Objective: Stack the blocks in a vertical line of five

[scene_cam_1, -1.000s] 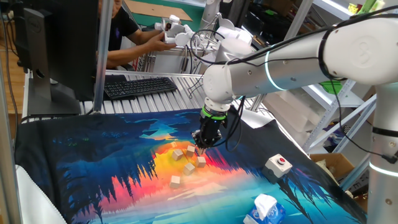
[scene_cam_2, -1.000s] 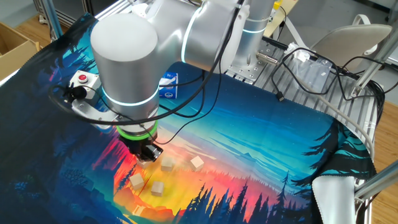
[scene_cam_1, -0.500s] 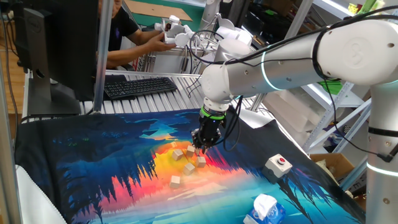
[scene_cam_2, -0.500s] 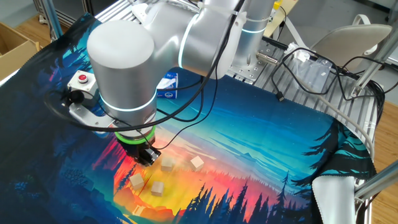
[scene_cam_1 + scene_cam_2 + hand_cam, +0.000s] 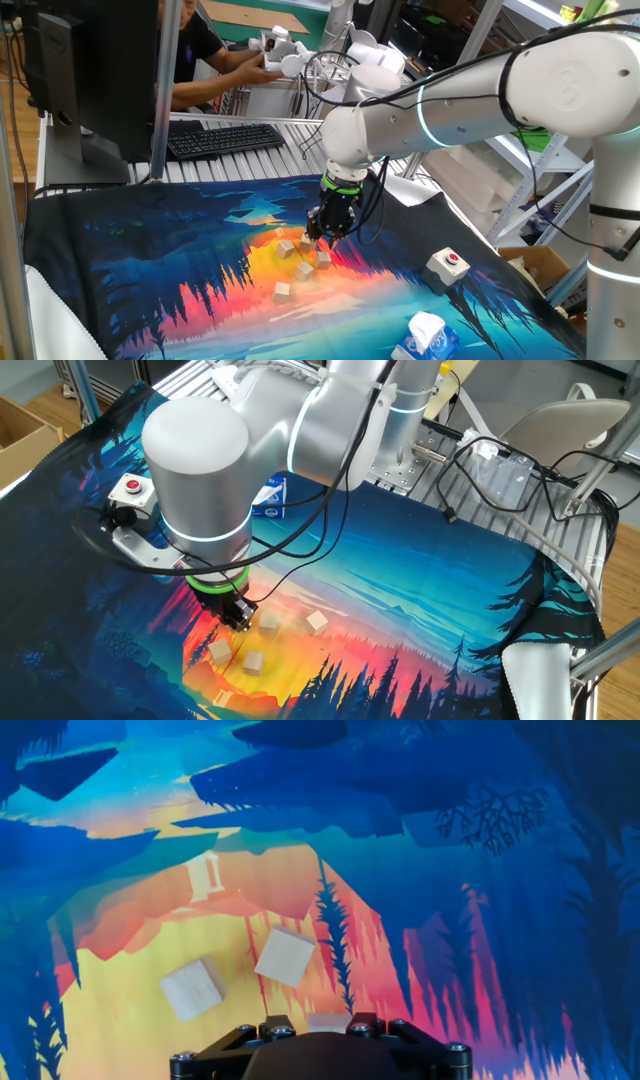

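- Gripper shifted slightly sideways and a little lower over the last second. Now hangs low over the cluster of blocks, just above the mat.
- No block moved in that time: same loose scatter, all lying flat, none on top of another.
- Meaning for the task: probably still lining up for a first pick. Stack of five not yet begun, so nearly everything remains to do.
- Claw state: partly open. Fingertips small and dark in both fixed views, but seen apart in the hand view.
- One fixed view: shows the arm coming down from the right and the tip just above the top block of the cluster. One block sits apart, nearer the camera. Height above the mat hard to judge here.
- The other fixed view: gripper seen from above and behind, just beside one block. Spread clearer here: another block well to the side, two more below. The big wrist joint hides the mat behind it.
- Hand view: the dark housing and both fingers, spread apart, along the bottom edge. Two blocks ahead on the orange patch, turned at different angles. A pale sliver right at the housing edge looks like a third block nearly under the hand, likely the target. The first fixed view also shows that alignment.
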